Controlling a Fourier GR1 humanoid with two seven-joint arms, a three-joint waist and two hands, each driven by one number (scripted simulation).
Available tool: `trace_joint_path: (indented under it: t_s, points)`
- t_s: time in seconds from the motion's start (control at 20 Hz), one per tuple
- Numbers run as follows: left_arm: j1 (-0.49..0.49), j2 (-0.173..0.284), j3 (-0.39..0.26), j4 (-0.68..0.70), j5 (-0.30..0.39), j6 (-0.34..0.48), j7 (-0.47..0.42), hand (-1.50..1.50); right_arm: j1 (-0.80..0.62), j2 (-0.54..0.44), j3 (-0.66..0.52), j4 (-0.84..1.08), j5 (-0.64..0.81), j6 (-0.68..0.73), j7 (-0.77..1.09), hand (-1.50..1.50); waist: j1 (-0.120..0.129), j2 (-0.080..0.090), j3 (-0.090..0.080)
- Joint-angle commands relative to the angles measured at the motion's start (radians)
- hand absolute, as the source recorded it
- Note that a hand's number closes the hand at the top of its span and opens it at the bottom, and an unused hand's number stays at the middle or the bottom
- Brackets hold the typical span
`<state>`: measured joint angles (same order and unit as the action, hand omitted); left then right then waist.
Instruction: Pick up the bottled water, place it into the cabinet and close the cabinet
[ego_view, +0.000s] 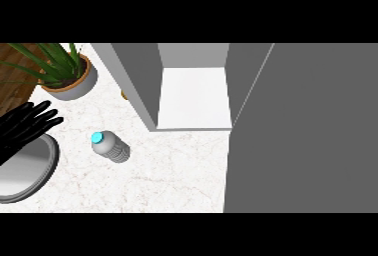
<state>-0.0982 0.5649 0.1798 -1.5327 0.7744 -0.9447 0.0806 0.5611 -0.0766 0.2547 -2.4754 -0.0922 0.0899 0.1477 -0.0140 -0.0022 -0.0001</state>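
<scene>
The bottled water (111, 146), clear with a light blue cap, stands on the white marble counter (170, 175) left of centre. Behind and to its right is the grey cabinet (193, 95), its white inside showing. Its open door (303, 130) is a large grey panel that fills the right of the view. My left hand (26, 127) shows at the left edge with its fingers straight, apart from the bottle and holding nothing. My right hand does not show anywhere.
A potted green plant (65, 75) stands at the back left on the counter, beside a strip of wood surface. A round grey plate (28, 167) lies at the left edge, partly under my left hand.
</scene>
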Motion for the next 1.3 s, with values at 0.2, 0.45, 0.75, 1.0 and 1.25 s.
trace_joint_path:
  t_s: [0.2,0.45,0.75,1.0,1.25]
  points:
    - [-0.075,-0.129,0.074,0.199,-0.338,-0.039,-0.153,-1.5,0.11,-0.018,-0.022,-0.1,-0.028,0.021,-0.043,-1.5,-0.005,0.003,-0.001]
    - [-0.15,-0.188,0.034,0.295,-0.528,-0.014,-0.266,-1.5,0.185,-0.016,0.028,-0.083,0.02,0.053,-0.14,-1.5,-0.011,0.002,-0.001]
    - [-0.167,-0.197,0.018,0.502,-0.731,0.005,-0.511,-1.5,0.271,-0.032,0.071,-0.125,0.032,0.071,-0.178,-1.5,-0.023,0.006,-0.003]
    - [-0.208,-0.2,-0.007,0.67,-0.798,0.069,-0.627,-1.5,0.268,-0.048,0.048,-0.113,0.006,0.071,-0.188,-1.5,-0.02,0.007,-0.003]
    - [-0.241,-0.245,-0.068,0.792,-0.89,0.184,-0.776,-1.5,0.312,-0.06,0.088,-0.117,0.044,0.078,-0.209,-1.5,-0.028,0.011,-0.005]
